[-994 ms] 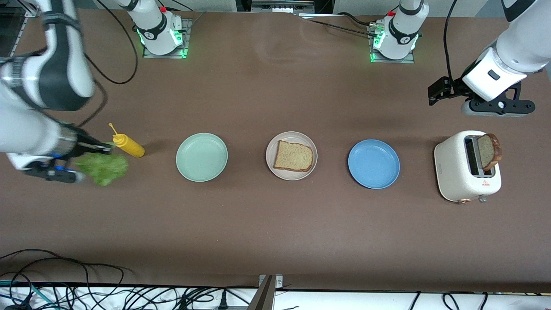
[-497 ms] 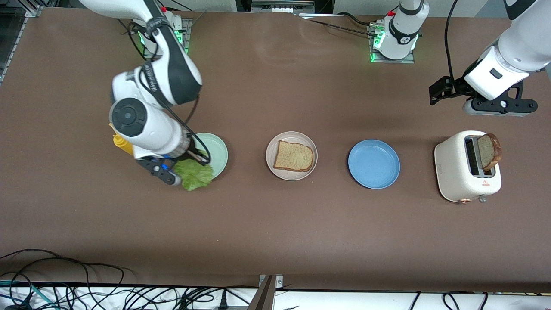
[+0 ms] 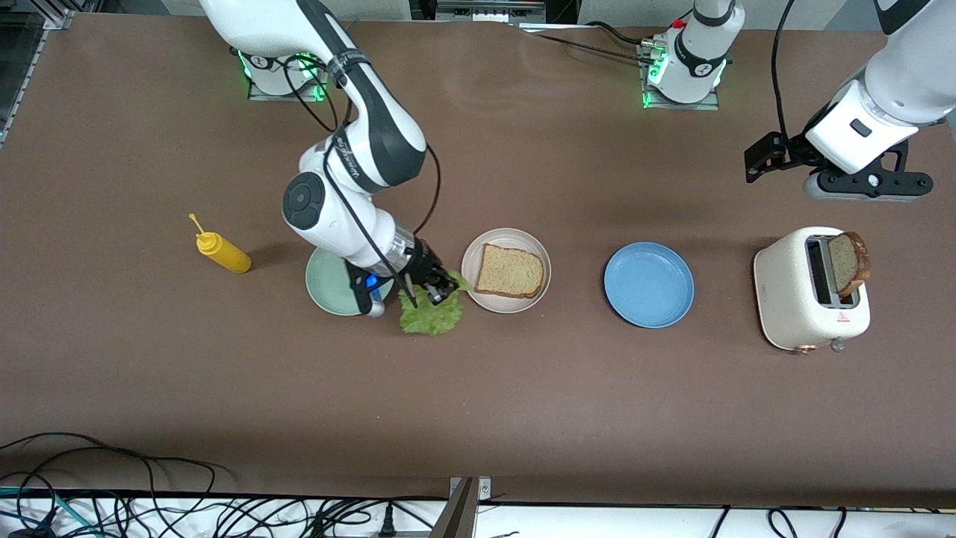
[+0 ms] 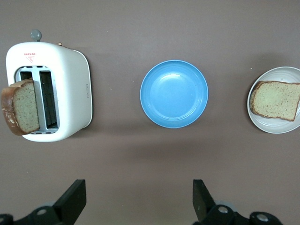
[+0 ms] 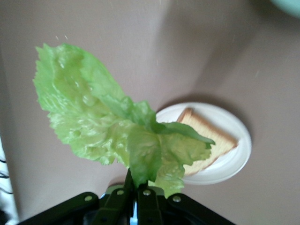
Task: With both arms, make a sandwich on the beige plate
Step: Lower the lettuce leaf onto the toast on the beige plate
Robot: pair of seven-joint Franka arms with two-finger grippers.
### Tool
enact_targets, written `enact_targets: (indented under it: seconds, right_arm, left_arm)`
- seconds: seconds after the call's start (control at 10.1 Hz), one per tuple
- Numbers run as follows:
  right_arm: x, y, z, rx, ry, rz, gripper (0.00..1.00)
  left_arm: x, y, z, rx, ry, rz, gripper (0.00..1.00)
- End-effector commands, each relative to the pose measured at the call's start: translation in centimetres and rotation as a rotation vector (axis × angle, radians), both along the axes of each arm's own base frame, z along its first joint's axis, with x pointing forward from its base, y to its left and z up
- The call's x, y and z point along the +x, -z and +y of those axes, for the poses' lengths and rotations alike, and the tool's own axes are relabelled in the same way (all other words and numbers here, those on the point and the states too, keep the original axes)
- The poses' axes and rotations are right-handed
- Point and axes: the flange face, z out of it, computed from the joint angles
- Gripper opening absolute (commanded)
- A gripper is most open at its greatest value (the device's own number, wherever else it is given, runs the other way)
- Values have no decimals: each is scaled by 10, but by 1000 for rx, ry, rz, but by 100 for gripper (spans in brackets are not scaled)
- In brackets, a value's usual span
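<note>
Carrying the lettuce, the right gripper has swung from the bottle end of the tabletop, past the green plate, and now hangs clamped on the leaf at the beige plate's rim. Laying it on the bread seems next. The left gripper waits spread open high behind the toaster, whose slice is untouched.

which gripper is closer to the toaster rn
Left. The left gripper hangs high behind the toaster; the right gripper holds lettuce beside the beige plate.

Open tabletop lies nearer the camera; the plates (three in a row) and toaster stand mid-table.
</note>
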Motion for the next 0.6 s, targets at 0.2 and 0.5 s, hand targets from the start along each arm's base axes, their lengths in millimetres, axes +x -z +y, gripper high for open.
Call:
enact_targets:
  seconds: [0.2,0.5]
  right_arm:
    - [-27,45,72,224,132,108,0]
    - [-50,79,106,281,198,119,0]
  left_arm:
    - [-4,-7,1,-15,14,1,100]
    - [-4,-7,1,-14,13,6,100]
